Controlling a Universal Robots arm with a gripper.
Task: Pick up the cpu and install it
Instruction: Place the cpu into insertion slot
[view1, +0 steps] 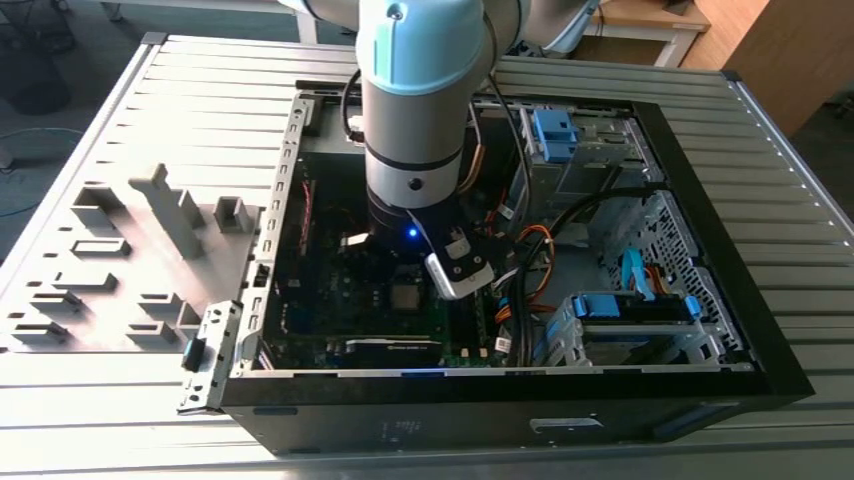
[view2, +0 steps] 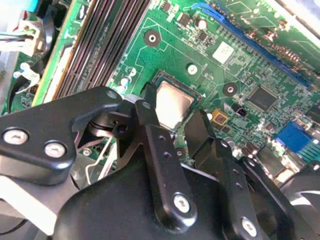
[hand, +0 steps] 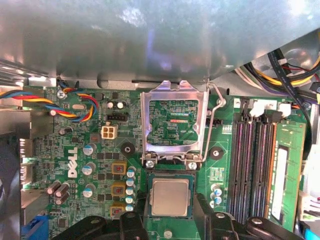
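While sunk deep in the open case (view1: 747, 378) on the arm (view1: 420, 90), hangs low over the green board (hand: 222, 131). Straddles, with the gripper (hand: 169, 212), just below the raised metal frame (hand: 146, 125), the dull silver cpu (hand: 171, 196) lying square in its socket. Cannot tell whether clamped or loose. White brand lettering (hand: 73, 161) sideways beside the capacitors (hand: 90, 150).

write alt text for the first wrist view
The cpu lies flat in its socket on a green motherboard, the gripper straddling it with black fingers apart. The socket's metal retention frame stands hinged open beside it; memory slots run alongside.
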